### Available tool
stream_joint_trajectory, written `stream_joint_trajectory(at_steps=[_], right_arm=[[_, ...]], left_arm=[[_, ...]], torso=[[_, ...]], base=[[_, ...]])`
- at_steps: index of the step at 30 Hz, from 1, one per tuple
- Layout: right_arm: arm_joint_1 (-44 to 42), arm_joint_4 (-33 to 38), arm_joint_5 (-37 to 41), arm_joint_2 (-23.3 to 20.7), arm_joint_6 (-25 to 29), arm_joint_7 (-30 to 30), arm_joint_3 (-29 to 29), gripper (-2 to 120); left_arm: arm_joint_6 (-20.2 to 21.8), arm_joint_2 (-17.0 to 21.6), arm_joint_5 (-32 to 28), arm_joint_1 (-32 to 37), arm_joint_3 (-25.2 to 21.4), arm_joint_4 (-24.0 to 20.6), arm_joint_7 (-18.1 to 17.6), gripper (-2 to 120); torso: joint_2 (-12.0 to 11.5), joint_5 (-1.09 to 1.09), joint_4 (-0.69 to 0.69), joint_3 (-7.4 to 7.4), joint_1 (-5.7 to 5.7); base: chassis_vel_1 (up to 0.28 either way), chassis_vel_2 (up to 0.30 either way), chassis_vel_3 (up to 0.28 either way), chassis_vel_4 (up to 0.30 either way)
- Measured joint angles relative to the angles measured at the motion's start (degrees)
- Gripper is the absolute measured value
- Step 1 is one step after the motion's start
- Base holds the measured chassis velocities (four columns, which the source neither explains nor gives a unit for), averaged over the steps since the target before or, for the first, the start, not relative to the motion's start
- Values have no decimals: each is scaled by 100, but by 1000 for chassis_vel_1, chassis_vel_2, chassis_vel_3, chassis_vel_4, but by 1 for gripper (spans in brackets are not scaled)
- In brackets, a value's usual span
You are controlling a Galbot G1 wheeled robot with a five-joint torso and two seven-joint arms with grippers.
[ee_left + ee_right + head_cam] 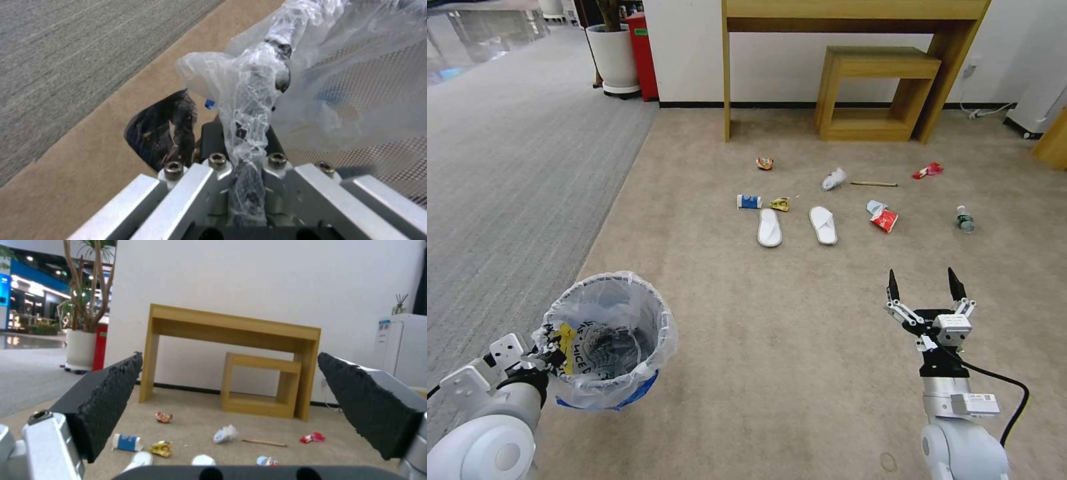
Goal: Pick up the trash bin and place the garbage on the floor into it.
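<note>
The left gripper (550, 360) is clamped on the near rim of the small round trash bin with crinkled clear plastic liner and dark mesh body (606, 337); in the left wrist view the liner is bunched between its jaws, seemingly so the bin can be carried mouth-up along the beige short-pile carpet floor (774, 347). To the bin's right, well apart, the right gripper (924, 285) hovers with its black fingers spread wide and empty, pointed at the litter as if ready for a pick. Beyond the bin lies bare carpet, then the garbage: two white slippers (796, 226), a blue paper cup on its side (749, 201), a yellow wrapper (780, 204), a red carton (884, 219), a clear bottle (965, 219), white crumpled tissue (833, 179), a wooden stick (874, 184) and a red wrapper (927, 171). Farther from the bin, a light wooden desk (854, 13) and low stool (877, 90) line the wall, closing off that side; grey ribbed carpet (500, 167) borders the bin's left
</note>
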Motion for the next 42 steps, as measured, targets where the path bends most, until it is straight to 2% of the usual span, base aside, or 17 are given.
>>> stream_joint_trajectory(at_steps=[14, 42], right_arm=[[-15, 27, -26, 26, -1, -1, 8, 100], [-10, 43, -19, -11, -15, 0, 18, 100]], left_arm=[[1, 9, -6, 9, -9, 0, 8, 0], [0, -44, -1, 28, 41, -63, 16, 0]], torso=[[0, 0, 0, 1, 0], [0, -1, 0, 1, 0]], base=[[-226, 234, 244, -235], [-318, 316, 320, -318]])
